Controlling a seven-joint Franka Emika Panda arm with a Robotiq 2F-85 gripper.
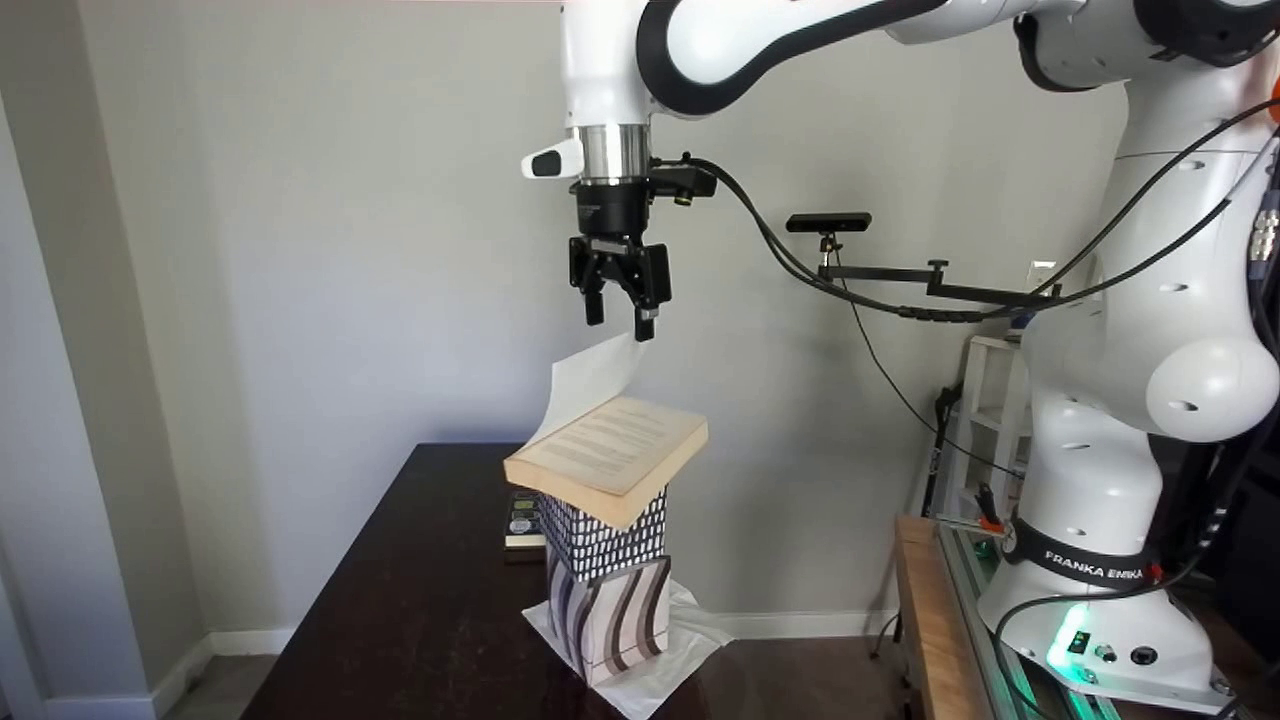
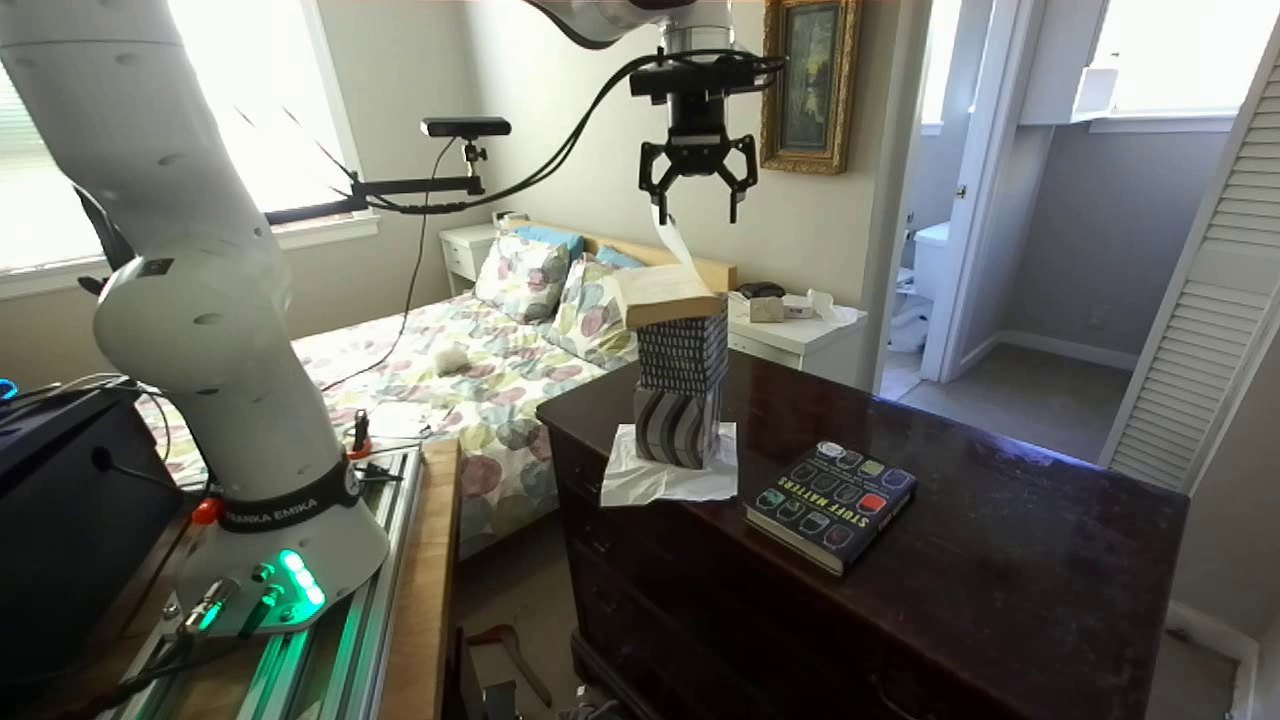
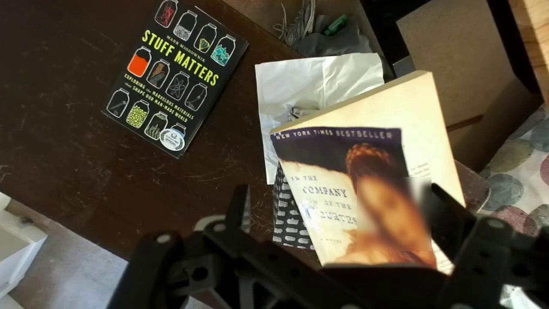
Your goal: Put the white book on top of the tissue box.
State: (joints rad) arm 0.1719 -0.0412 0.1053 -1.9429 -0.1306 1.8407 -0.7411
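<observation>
The white book (image 1: pixel 610 450) lies on top of the tissue box (image 1: pixel 612 605), slightly skewed and overhanging it. Its front cover stands raised, white inside; in the wrist view the cover (image 3: pixel 326 189) shows a picture and title. The book (image 2: pixel 665 292) and the checked and striped box (image 2: pixel 680 405) also show in an exterior view. In the wrist view the box (image 3: pixel 288 214) is mostly hidden under the book. My gripper (image 1: pixel 620 322) is open above the book, and it shows also here (image 2: pixel 698 215). The raised cover's upper edge reaches one fingertip; I cannot tell whether it touches.
A white sheet (image 2: pixel 625 485) lies under the box near the edge of the dark dresser (image 2: pixel 1000 560). A black book (image 2: pixel 830 505) lies beside the box. A camera on a boom (image 2: pixel 465 127) stands near the arm. A bed (image 2: pixel 450 370) is behind.
</observation>
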